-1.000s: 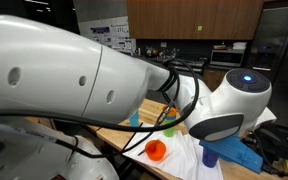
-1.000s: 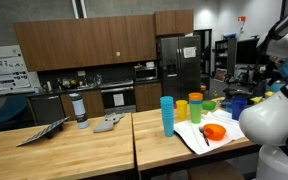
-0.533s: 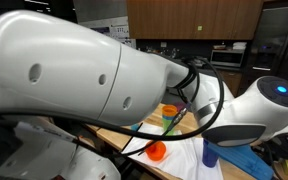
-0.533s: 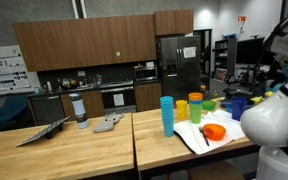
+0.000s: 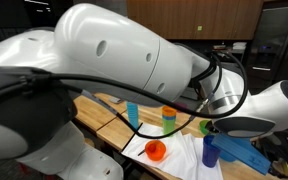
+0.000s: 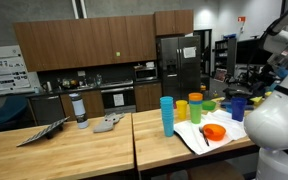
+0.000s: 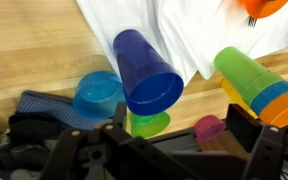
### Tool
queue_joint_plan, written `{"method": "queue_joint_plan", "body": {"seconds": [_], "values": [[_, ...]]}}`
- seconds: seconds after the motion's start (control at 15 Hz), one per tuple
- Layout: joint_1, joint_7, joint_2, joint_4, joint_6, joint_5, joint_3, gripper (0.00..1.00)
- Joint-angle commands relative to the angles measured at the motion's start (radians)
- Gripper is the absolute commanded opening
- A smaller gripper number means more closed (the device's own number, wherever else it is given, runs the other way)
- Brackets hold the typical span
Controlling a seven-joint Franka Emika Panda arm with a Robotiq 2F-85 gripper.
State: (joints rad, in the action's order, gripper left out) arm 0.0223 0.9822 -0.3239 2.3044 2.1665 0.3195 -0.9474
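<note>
Hanging over the wooden table [image 7: 34, 55], the gripper [image 7: 169, 158] is seen along the lower edge of the wrist view. Its jaws are spread wide and nothing is held between them.

The dark blue cup [image 7: 144, 70] is located at the centre of that view, nearest to the gripper. It is set at the edge of a white cloth [image 7: 189, 30], with its open mouth turned toward the camera. In an exterior view it is found at the lower right [image 5: 212, 152].

The dark blue cup is judged to be light, thin-walled plastic: stiff enough to keep its shape, smooth and probably slippery, and easily tipped. Its body is round and tapered, widest at the rim. Hold is best taken across the upper wall just under the rim, with moderate force, since the wall may flex.

A light blue bowl [image 7: 97, 92] is seen just beside it at centre left, and a green bowl [image 7: 149, 122] directly below it. A nested stack of cups [image 7: 254, 85], coloured green, blue and orange, is placed at the right edge. The cloth is soft and creased; the table surface is matt, with a visible grain.
</note>
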Motion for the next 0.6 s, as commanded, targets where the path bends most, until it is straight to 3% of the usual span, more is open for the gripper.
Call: {"method": "queue_joint_plan", "body": {"seconds": [0.0, 0.07, 0.13, 0.47, 0.53], "values": [[0.002, 0.047, 0.118, -0.065, -0.057, 0.023, 0.049, 1.0], [0.056, 0.073, 0.197, -0.112, -0.053, 0.084, 0.07, 1.0], [0.044, 0.09, 0.218, -0.119, -0.059, 0.097, 0.099, 1.0], [-0.084, 0.081, 0.362, -0.201, -0.034, 0.012, 0.293, 1.0], [-0.105, 0.004, 0.353, -0.176, 0.006, -0.023, 0.345, 1.0]]}}
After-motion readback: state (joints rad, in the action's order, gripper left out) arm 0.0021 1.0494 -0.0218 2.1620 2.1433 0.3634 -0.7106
